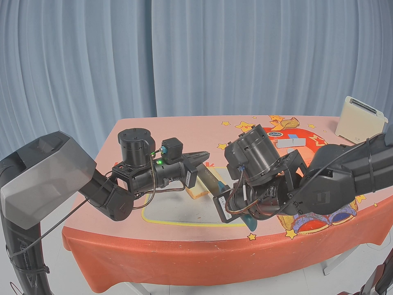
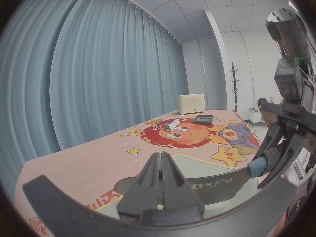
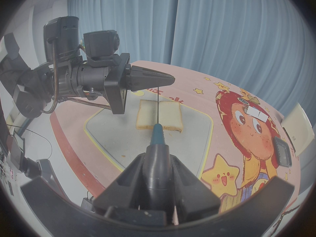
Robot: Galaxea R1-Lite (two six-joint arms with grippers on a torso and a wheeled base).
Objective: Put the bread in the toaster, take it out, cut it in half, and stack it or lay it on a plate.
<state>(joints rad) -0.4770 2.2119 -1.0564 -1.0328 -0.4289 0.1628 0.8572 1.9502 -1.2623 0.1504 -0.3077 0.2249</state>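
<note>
A slice of bread (image 3: 168,115) lies flat on the grey cutting mat (image 3: 115,132); in the head view the bread (image 1: 197,190) sits at the mat's middle. My right gripper (image 3: 157,157) is shut on the teal handle of a knife (image 3: 157,136), whose blade (image 1: 209,180) runs across the middle of the slice. I cannot tell how deep the blade sits. My left gripper (image 1: 203,156) is shut with nothing in it and hangs just above the bread's far side. The left wrist view has the blade (image 2: 214,185) passing behind the left gripper's fingers.
The cream toaster (image 1: 359,120) stands at the table's far right corner. A small dark tray (image 2: 203,119) lies near it. Two small grey and white blocks (image 1: 291,142) rest on the cartoon tablecloth. The mat's near-left part (image 1: 172,209) is bare.
</note>
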